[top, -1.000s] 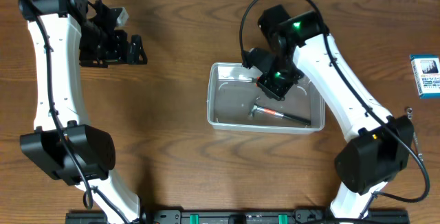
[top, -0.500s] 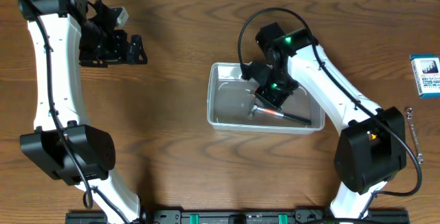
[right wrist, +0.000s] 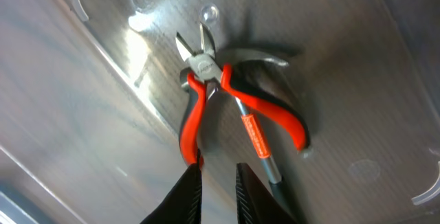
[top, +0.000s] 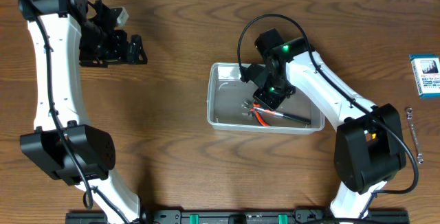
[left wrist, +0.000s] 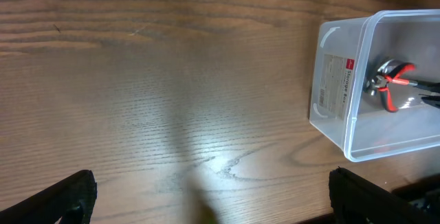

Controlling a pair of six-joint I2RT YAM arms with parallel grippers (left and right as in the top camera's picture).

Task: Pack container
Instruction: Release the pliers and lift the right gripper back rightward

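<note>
Right hand [right wrist: 216,172]: fingers a narrow gap apart, gripping nothing; one fingertip meets a red handle end of the pliers [right wrist: 203,67]. Left hand [top: 135,49]: fingers wide apart, empty. One container [top: 227,102], clear smooth plastic with rounded corners, stands on the wood-grain tabletop [top: 172,114]. Inside are one pair of pliers and one orange-banded tool [right wrist: 253,136].

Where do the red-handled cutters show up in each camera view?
Overhead: the red-handled cutters lie mid-frame, inside the container.
Left wrist: at the right edge, seen through the container's open top.
Right wrist: centre of the picture, cutting tips pointing up-frame, on the container floor.
Shared landmark: the clear container that holds them.
</note>
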